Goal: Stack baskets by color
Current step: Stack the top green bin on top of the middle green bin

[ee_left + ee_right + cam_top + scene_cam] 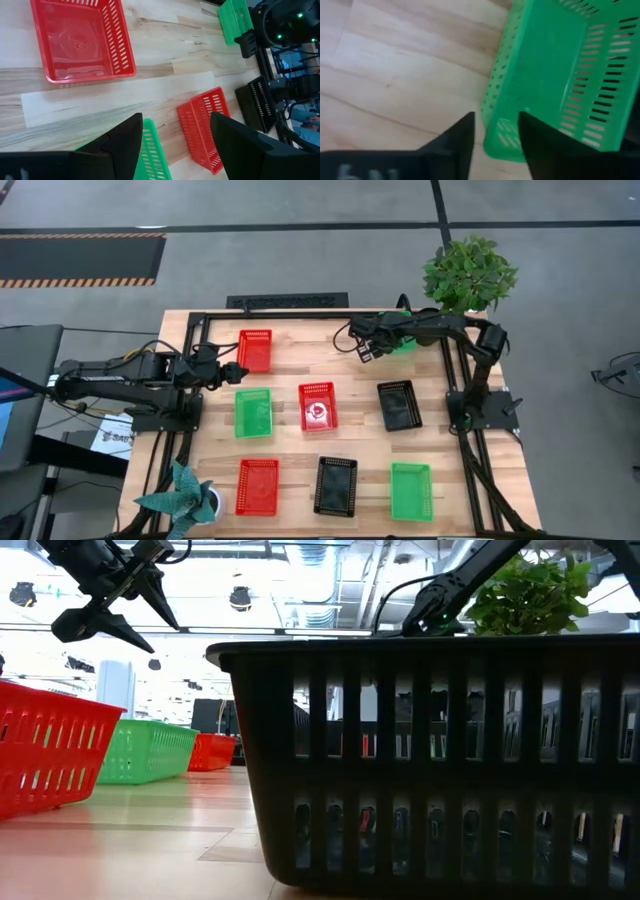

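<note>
High view – pale wooden table [290, 415] on grey floor [300, 260].

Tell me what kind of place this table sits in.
Probably a robotics lab or workshop hall: a wooden table framed by black rails carrying two arms, grey concrete floor with hazard-striped matting, and bright ceiling lights with exposed ducting overhead.

light: bright, even, from overhead
glare: ceiling lamps [240, 597] blown out in low view
blur: right wrist view soft; black basket [430, 760] looms close
</note>
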Robot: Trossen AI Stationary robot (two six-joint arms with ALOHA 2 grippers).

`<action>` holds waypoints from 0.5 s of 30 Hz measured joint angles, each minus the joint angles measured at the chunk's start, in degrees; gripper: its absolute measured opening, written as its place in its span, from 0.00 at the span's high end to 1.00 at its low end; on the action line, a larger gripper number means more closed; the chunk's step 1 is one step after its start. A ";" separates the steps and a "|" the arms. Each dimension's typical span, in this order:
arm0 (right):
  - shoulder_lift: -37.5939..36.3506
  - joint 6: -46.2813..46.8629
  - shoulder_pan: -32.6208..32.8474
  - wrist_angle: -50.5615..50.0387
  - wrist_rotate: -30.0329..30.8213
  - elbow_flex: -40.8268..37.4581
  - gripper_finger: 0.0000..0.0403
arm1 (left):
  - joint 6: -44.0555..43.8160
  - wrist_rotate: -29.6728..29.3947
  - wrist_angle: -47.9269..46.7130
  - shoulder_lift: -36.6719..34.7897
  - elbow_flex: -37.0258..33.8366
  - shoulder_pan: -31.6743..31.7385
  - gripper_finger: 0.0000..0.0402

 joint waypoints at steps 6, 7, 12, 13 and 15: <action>0.94 -0.95 -0.55 0.15 -1.80 0.04 0.90 | 0.29 -0.09 0.02 0.00 -0.02 0.00 0.45; 0.99 -1.53 -0.53 0.40 -2.14 0.04 0.94 | 0.29 -0.09 0.02 -0.01 -0.02 0.00 0.45; 0.67 -2.43 0.18 -0.36 -3.48 1.47 0.97 | 2.00 -0.17 0.04 -0.02 -0.02 0.00 0.45; 0.41 -2.41 0.66 -0.58 -3.52 2.33 0.98 | 2.18 -0.17 0.04 -0.01 -0.02 0.00 0.45; -0.82 -2.38 1.61 -1.45 -3.56 3.90 0.98 | 2.20 -0.17 0.04 -0.01 -0.02 0.00 0.45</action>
